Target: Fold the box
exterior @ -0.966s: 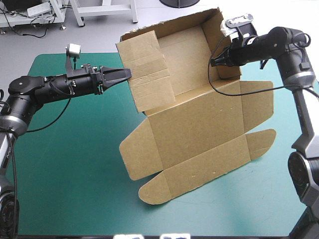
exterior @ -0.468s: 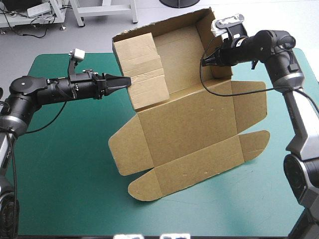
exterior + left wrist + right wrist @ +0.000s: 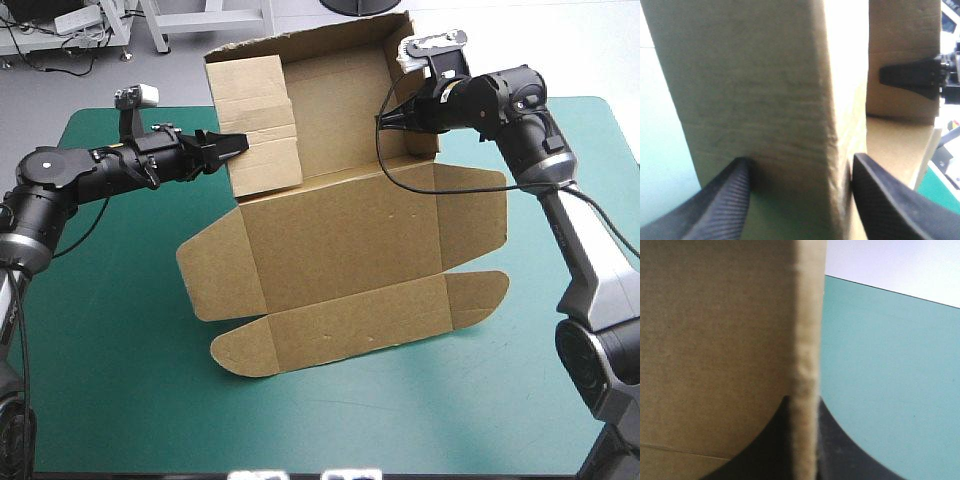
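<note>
Teal-green surface (image 3: 110, 330), with the brown box (image 3: 340, 240) half raised at its far middle and one tool on each side wall.

The left tool (image 3: 797, 172) is spread, its black fingers (image 3: 720, 210) astride the doubled left side wall (image 3: 255, 120). The right tool (image 3: 802, 399) is pressed together, pinching the edge of the right side wall (image 3: 418, 95). To do this step well, I judge, both walls should be held upright and square while the left wall's folded-over flap is pushed down inside until it tucks. The spread tool needs to press evenly, or the wall may spring back. The lid (image 3: 350, 225) and its flaps lie flat toward the near edge. Grey floor (image 3: 570, 40) shows beyond the surface's far edge.
</note>
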`<state>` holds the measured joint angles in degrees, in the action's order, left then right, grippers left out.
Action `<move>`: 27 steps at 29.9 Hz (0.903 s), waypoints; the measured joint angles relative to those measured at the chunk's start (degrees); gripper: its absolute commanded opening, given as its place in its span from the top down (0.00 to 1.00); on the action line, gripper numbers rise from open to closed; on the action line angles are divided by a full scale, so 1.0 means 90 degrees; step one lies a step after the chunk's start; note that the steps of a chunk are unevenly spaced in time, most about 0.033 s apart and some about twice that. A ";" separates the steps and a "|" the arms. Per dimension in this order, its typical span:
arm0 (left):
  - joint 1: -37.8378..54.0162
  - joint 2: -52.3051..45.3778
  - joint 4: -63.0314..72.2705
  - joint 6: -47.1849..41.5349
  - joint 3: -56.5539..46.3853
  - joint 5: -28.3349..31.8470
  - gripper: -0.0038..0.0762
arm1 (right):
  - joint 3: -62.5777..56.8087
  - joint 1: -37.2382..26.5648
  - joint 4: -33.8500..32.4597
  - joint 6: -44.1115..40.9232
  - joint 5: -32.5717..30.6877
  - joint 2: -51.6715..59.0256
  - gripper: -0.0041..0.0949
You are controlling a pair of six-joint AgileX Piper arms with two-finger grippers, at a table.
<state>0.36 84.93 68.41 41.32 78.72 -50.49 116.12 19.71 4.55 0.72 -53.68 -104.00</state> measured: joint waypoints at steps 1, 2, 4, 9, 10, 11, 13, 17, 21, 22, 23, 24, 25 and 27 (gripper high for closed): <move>-0.0083 0.0000 -0.0150 -0.0054 0.0020 0.0154 0.41 | 0.0000 0.0017 -0.0062 -0.0080 0.0000 0.0000 0.98; -0.0185 0.0000 -0.0319 -0.0132 0.0058 0.0305 0.41 | 0.0000 0.0047 -0.0116 -0.0140 0.0000 0.0000 0.98; -0.0345 0.0000 -0.0703 -0.0321 0.0105 0.0639 0.41 | 0.0000 0.0136 -0.0306 -0.0280 0.0000 -0.0001 0.98; -0.0820 0.0000 -0.1744 -0.0935 0.0135 0.1300 0.45 | 0.0000 0.0358 -0.0815 -0.0612 -0.0006 -0.0007 0.98; -0.0930 0.0000 -0.2029 -0.1119 0.0135 0.1443 0.45 | 0.0000 0.0384 -0.0862 -0.0643 -0.0026 -0.0007 0.98; -0.1041 0.0000 -0.2346 -0.1334 0.0135 0.1577 0.45 | 0.0000 0.0389 -0.0888 -0.0660 -0.0049 -0.0007 0.98; -0.1243 0.0000 -0.2964 -0.1771 0.0135 0.1869 0.45 | 0.0000 0.0393 -0.0913 -0.0689 -0.0081 -0.0007 0.98; -0.1591 0.0000 -0.3828 -0.2592 0.0135 0.2469 0.49 | -0.0006 0.0393 -0.0935 -0.0737 -0.0089 -0.0013 0.98; -0.1699 0.0000 -0.4167 -0.3025 0.0135 0.2885 0.54 | -0.0006 0.0393 -0.0867 -0.0804 -0.0089 -0.0021 0.98; -0.1699 0.0000 -0.4183 -0.3059 0.0135 0.2948 0.56 | -0.0006 0.0393 -0.0818 -0.0811 -0.0089 -0.0035 0.98; -0.1699 0.0000 -0.4223 -0.3116 0.0135 0.3004 0.58 | -0.0006 0.0393 -0.0765 -0.0813 -0.0089 -0.0046 0.98; -0.1699 0.0000 -0.4279 -0.3142 0.0135 0.3060 0.60 | -0.0006 0.0393 -0.0716 -0.0813 -0.0089 -0.0079 0.98; -0.1699 0.0000 -0.4321 -0.3155 0.0135 0.3091 0.63 | -0.0006 0.0411 -0.0689 -0.0813 -0.0102 -0.0111 0.98; -0.1693 0.0000 -0.4466 -0.3223 0.0135 0.3104 0.67 | -0.0006 0.0473 -0.0683 -0.0806 -0.0102 -0.0193 0.98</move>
<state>-14.88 84.93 28.21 12.32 79.93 -22.55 116.07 23.97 -1.59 -6.54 -54.60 -105.74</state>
